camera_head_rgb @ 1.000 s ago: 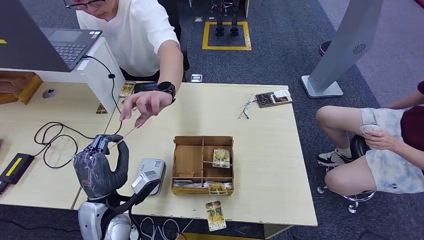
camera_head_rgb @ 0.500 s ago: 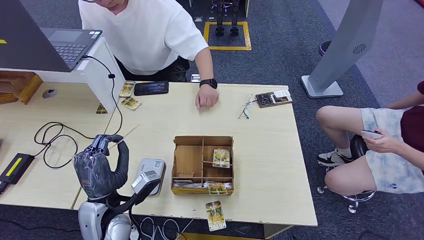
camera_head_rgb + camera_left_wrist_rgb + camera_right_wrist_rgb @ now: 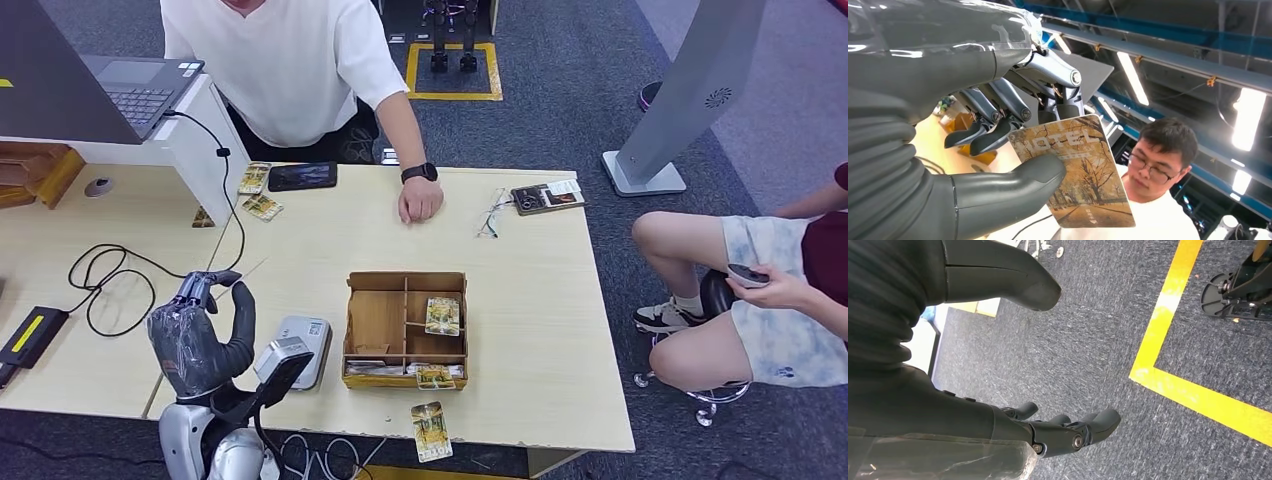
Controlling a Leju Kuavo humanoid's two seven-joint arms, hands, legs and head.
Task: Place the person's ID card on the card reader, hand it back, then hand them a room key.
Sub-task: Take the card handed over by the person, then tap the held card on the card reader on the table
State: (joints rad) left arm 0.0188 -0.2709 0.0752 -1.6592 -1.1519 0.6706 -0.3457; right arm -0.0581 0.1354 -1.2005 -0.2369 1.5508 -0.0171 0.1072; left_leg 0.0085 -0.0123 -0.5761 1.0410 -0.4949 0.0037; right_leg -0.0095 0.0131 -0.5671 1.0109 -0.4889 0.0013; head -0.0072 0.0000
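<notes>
Light: bright, even, from overhead strip lamps (image 3: 1133,75)
Shadows: soft
Glare: lamps blown out
Blur: left hand (image 3: 998,115) close, slightly soft

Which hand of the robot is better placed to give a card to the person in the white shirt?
The left hand: it holds the autumn-tree HOTEL card, raised over the table. The right hand hangs empty above the grey floor.

A light wooden counter (image 3: 520,300) is seen. At its centre a compartmented wooden tray (image 3: 405,330) is set, with a grey card reader (image 3: 300,350) just beside it at 9 o'clock. A card (image 3: 431,431) lies at 6 o'clock; a phone (image 3: 302,176) and cards (image 3: 256,178) are placed at 11 o'clock, another phone (image 3: 547,196) at 1 o'clock.
</notes>
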